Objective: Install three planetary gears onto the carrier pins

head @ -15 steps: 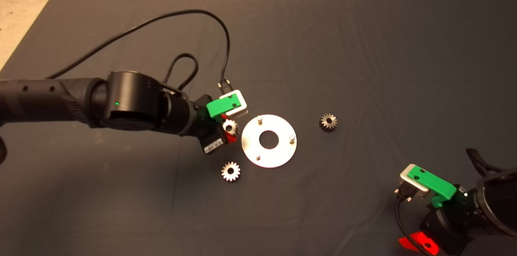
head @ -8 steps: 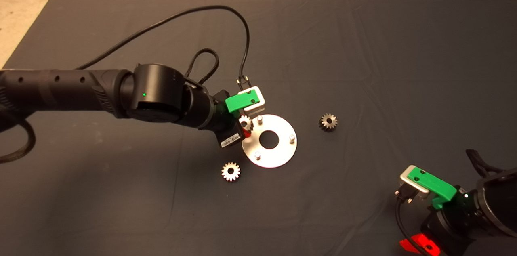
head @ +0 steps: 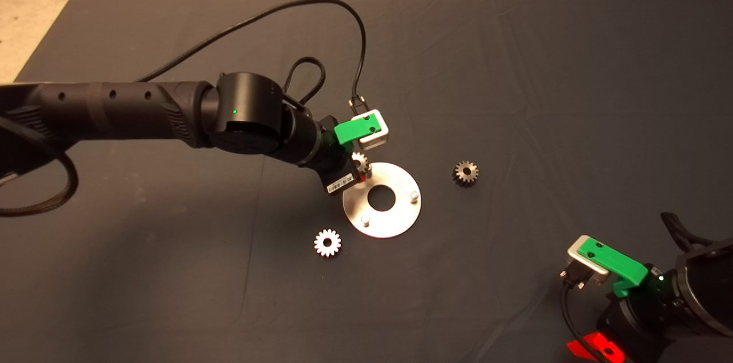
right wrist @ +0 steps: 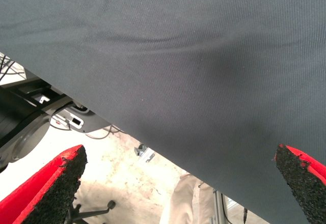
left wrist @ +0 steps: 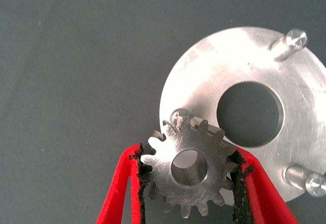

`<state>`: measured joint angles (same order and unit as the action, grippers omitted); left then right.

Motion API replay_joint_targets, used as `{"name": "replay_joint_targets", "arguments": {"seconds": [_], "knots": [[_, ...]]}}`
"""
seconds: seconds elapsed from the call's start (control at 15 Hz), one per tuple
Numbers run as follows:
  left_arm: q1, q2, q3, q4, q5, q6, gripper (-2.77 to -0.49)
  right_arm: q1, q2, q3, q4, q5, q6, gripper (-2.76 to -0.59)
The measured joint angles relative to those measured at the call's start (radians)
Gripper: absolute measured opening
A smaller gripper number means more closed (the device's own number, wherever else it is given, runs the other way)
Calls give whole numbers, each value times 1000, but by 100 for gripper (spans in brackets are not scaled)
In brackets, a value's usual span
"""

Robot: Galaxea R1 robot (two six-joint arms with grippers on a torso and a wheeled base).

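Note:
A flat round silver plate [head: 395,220] with a central hole lies mid-mat and carries three bare carrier pins [head: 414,196]. My left gripper [head: 358,165] is shut on a planetary gear [head: 359,160] and holds it just above the plate's far-left pin [head: 367,168]. In the left wrist view the gear [left wrist: 189,172] sits between the red fingers [left wrist: 125,183], its hole a little short of that pin [left wrist: 179,116]. Another gear [head: 327,243] lies on the mat left of the plate, a darker one [head: 465,172] to its right. My right gripper [head: 592,347] is parked at the lower right, open.
A black cable [head: 275,14] loops over the mat behind my left arm. The mat's far edge meets a tan floor [head: 34,19]. The right wrist view looks past the mat's edge at floor and chair legs [right wrist: 91,208].
My left arm has moved right with the gear, from beside the plate's left edge to over the plate's far-left pin. The right arm has not moved.

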<state>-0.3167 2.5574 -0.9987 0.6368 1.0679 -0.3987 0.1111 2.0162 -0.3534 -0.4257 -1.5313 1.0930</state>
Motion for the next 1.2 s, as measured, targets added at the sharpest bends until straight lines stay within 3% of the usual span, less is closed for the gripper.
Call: {"name": "replay_joint_targets", "arguments": {"seconds": [0.13, 0.33, 0.53, 0.67, 1.2], "knots": [[0, 3, -3, 0, -14, 1, -251, 0, 0, 0, 0, 0, 0, -60], [0, 3, -12, -1, -70, 1, -251, 0, -2, 0, 0, 0, 0, -60], [1, 3, -14, -1, -79, 1, -251, 0, -2, 0, 0, 0, 0, -60], [1, 3, -14, 0, -109, 1, -251, 0, -2, 0, 0, 0, 0, -60], [10, 23, -43, -1, -116, 35, -251, 0, -3, 0, 0, 0, 0, -60]]}}
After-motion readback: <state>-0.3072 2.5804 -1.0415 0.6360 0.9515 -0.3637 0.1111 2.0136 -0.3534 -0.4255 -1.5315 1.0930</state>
